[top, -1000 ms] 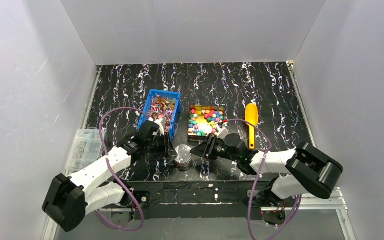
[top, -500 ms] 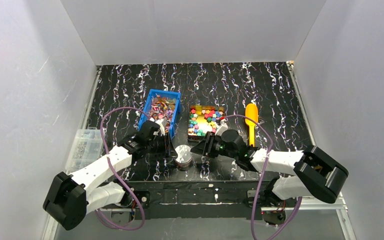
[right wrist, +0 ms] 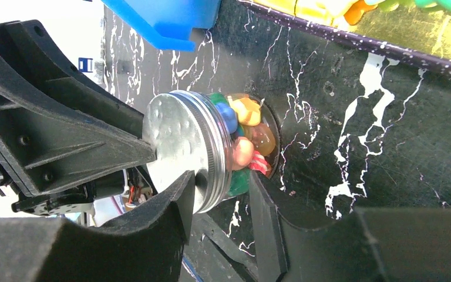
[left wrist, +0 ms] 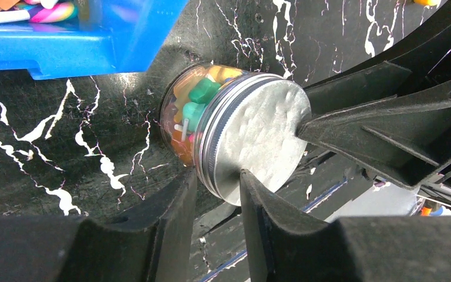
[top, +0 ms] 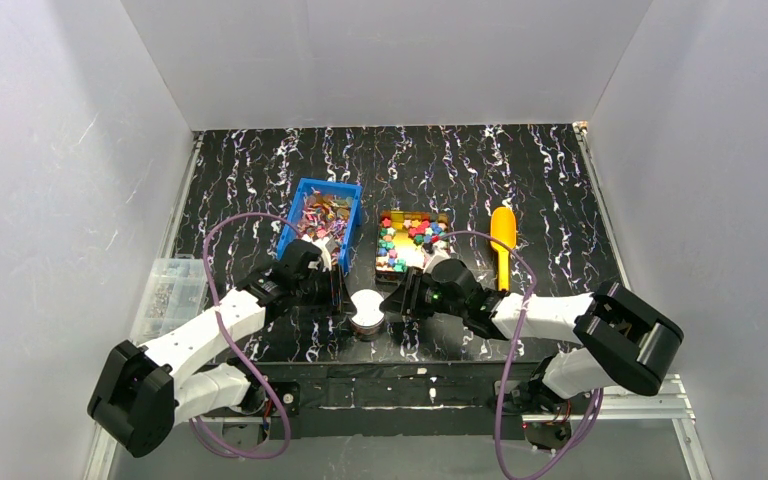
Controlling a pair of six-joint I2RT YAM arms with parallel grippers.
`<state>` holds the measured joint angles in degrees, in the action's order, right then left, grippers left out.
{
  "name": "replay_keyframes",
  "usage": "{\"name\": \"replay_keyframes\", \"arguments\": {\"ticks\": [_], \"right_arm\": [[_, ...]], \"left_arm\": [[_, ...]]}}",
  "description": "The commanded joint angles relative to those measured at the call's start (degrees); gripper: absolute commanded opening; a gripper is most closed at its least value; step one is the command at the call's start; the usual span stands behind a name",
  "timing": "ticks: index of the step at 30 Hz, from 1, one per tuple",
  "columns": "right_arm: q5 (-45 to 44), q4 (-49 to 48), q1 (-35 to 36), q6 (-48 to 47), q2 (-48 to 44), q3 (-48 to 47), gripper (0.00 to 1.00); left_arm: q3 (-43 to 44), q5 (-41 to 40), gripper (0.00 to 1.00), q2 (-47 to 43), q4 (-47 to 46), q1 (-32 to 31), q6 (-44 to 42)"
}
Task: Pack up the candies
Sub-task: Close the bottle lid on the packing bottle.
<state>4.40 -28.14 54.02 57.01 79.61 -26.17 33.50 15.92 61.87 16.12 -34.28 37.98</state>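
Now both arms lie low and stretched inward, wrists rolled, so that each gripper meets the jar (left wrist: 179, 126) side-on: the left arm (top: 210, 328) from the left, the right arm (top: 550, 318) from the right.

The left gripper (left wrist: 218, 181) has its fingers (left wrist: 164, 229) parted. The rim of the lid (left wrist: 258, 138) sits in the gap between their tips, and a right finger's tip touches the lid's flat face just beyond. The right gripper (right wrist: 222, 189) stands the same way. Its fingers (right wrist: 152, 229) are apart, with the lid rim and glass between the tips and a left finger's tip against the lid face beyond them. Whether either pair actually presses on the jar I cannot tell.

Candies (left wrist: 202, 91) fill the jar under the lid, just past both sets of fingertips. More lie in the bin (top: 291, 218) and the tray (top: 380, 245), farther beyond the tips.

Since a second ago the right wrist has turned a little, but the gap between the two grippers is about the same. The left arm has hardly moved, and the lid shows brighter from above.
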Motion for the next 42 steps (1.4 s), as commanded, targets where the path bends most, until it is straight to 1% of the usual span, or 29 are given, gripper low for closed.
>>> {"name": "replay_keyframes", "arguments": {"ticks": [1, 6, 14, 16, 21, 26, 31, 34, 35, 37, 38, 42], "right_arm": [[-2.8, 3.7, 0.2, -1.1, 0.2, -1.3, 0.47], [-3.5, 4.8, 0.2, -1.4, 0.9, -1.8, 0.48], [-4.1, 6.6, 0.4, -2.1, 2.9, -3.6, 0.49], [-4.1, 8.0, 0.6, -2.4, 3.1, -3.7, 0.48], [-8.1, 12.5, 0.7, -2.9, 2.3, -3.9, 0.47], [-9.0, 16.0, 0.7, -3.2, 2.0, -4.6, 0.47], [-9.0, 17.8, 1.0, -4.2, 0.7, -5.6, 0.47], [-9.1, 19.2, 1.1, -5.8, -0.6, -7.1, 0.5], [-8.6, 19.2, 1.1, -6.6, -1.0, -7.5, 0.51], [-8.1, 20.5, 1.2, -9.0, -1.7, -9.0, 0.55], [-8.0, 21.2, 1.2, -10.0, -2.2, -9.7, 0.58], [-7.7, 22.6, 1.2, -13.1, -5.1, -11.3, 0.63]], "left_arm": [[0.8, 0.2, 0.33, 0.7, 0.6, 0.2, -0.9], [0.1, -0.1, 0.35, 1.6, -0.4, 0.7, -0.7], [-1.7, -1.0, 0.35, 2.0, -0.8, 2.1, -0.4], [-2.6, -0.9, 0.34, 1.9, -1.3, 2.4, -0.1], [-4.6, -0.5, 0.33, 2.5, -2.7, 2.6, 0.2], [-5.3, 0.2, 0.32, 3.1, -3.8, 2.6, 0.3], [-4.9, 1.3, 0.42, 0.9, -3.9, 2.6, -0.1], [-4.4, 0.7, 0.54, -1.6, -2.5, 2.6, -0.7], [-4.2, 0.3, 0.6, -2.7, -1.9, 2.6, -1.0], [-3.5, -0.1, 0.66, -4.3, -0.6, 2.6, -1.9], [-3.2, -0.5, 0.7, -5.1, 0.2, 2.6, -2.2], [-2.6, -0.4, 0.77, -8.2, 1.7, 2.6, -3.0]]}}
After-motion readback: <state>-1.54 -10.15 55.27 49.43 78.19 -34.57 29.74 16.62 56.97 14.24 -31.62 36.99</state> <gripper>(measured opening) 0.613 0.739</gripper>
